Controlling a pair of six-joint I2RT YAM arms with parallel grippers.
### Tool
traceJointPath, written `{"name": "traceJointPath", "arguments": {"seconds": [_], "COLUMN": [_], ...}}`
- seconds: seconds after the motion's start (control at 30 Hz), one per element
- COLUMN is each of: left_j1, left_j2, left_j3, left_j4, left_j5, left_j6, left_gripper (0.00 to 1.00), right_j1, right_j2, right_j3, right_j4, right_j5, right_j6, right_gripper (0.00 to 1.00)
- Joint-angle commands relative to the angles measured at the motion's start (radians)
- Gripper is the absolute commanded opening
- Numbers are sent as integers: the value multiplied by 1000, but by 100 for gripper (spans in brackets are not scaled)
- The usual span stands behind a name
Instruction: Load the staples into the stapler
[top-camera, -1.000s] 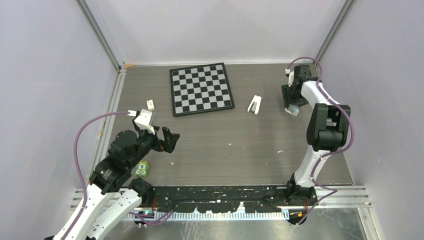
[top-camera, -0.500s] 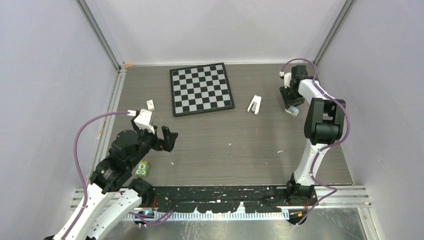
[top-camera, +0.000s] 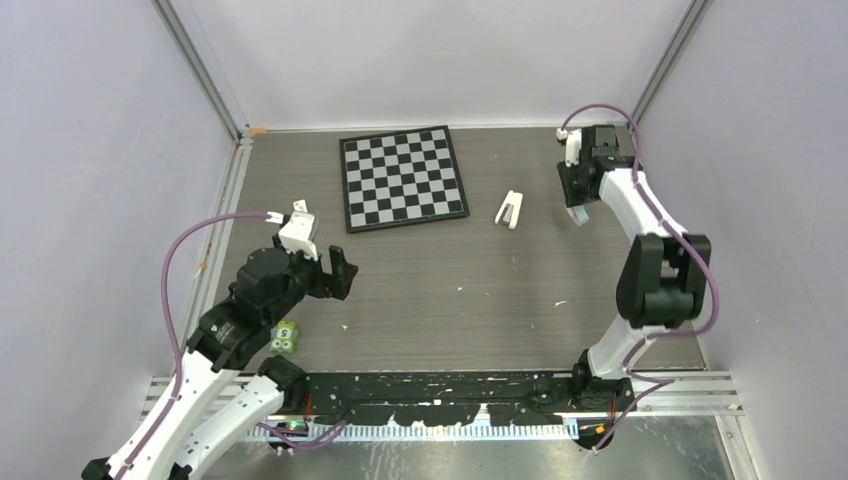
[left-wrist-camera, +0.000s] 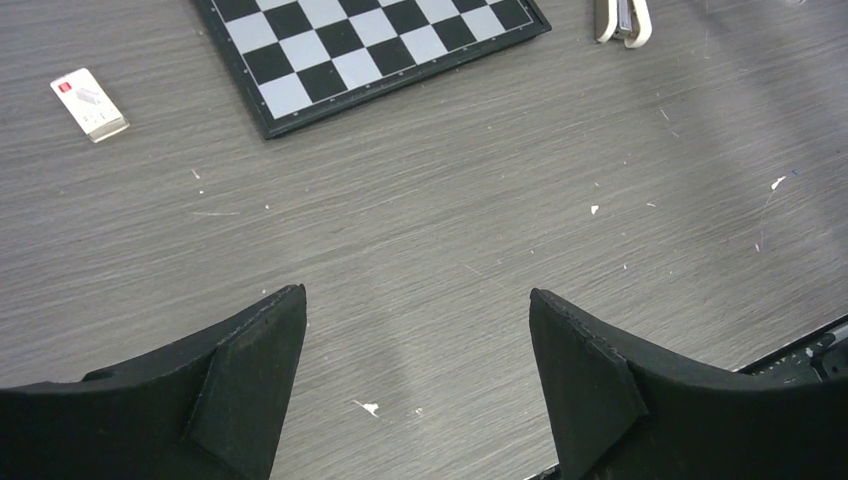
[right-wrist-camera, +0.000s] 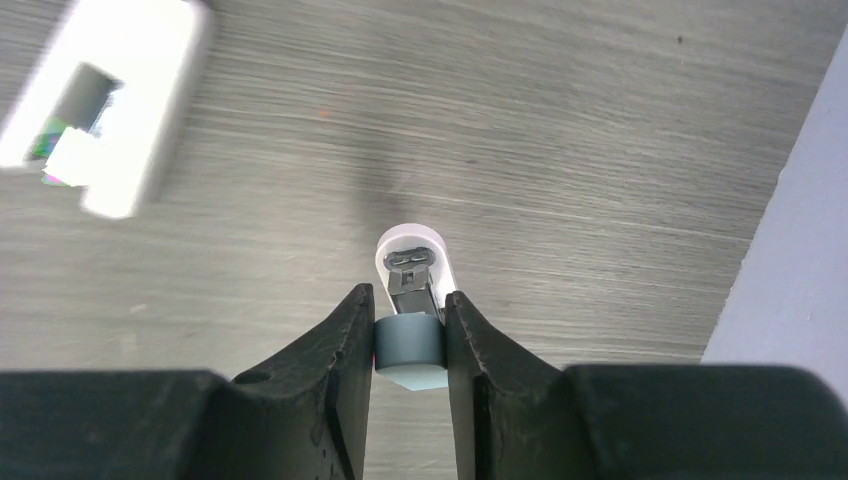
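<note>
With loading not yet starting, a white object is lying right of the chessboard (top-camera: 403, 178), the right gripper (right-wrist-camera: 408, 300) is clamping the small white-and-grey stapler (right-wrist-camera: 410, 255) at upper right, and the left gripper (left-wrist-camera: 415, 296) is gaping empty.

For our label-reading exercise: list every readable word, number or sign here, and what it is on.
None readable.
On the small white box: red patch, print too small.
On the green pack: pale mark, too blurred.
No text on the chessboard, the white object beside it, or the white-and-grey stapler in the right gripper.
</note>
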Motion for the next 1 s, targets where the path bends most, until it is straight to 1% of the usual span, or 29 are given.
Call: {"name": "traceJointPath", "arguments": {"seconds": [0.0,0.1,0.2,0.33,0.47,0.6,0.7,0.8,0.97], "left_j1": [-4,-3,-4,-4,-4,-4,-4,-5,-5], "left_j2": [30,50,72,118,191,278,323,346,357], "left_j3": [59,63,56,38,37,45,41,39,-14], "left_j4": [-25,-26,5,62,108,191,267,319,408], "left_j5": [19,68,179,287,346,445,508,533,548], "left_j6": [-67,-141,-238,-352,-446,-517,-542,-553,-552], "left_gripper": [82,82,81,80,76,71,69,68,65], "right_j1": [113,236,348,463,585,706,797,883,960], "right_j2": [-224,-331,-426,-554,-694,-793,-818,-800,-755], "right_j3": [-82,-148,-202,-284,-395,-504,-551,-544,-514], "right_j4": [63,84,107,157,253,374,449,471,497], "right_j5": [-70,-67,-54,-115,-178,-202,-198,-163,-140], "right_j6": [85,108,143,232,302,401,451,461,456], "right_gripper": [23,23,23,22,22,23,23,23,23]}}
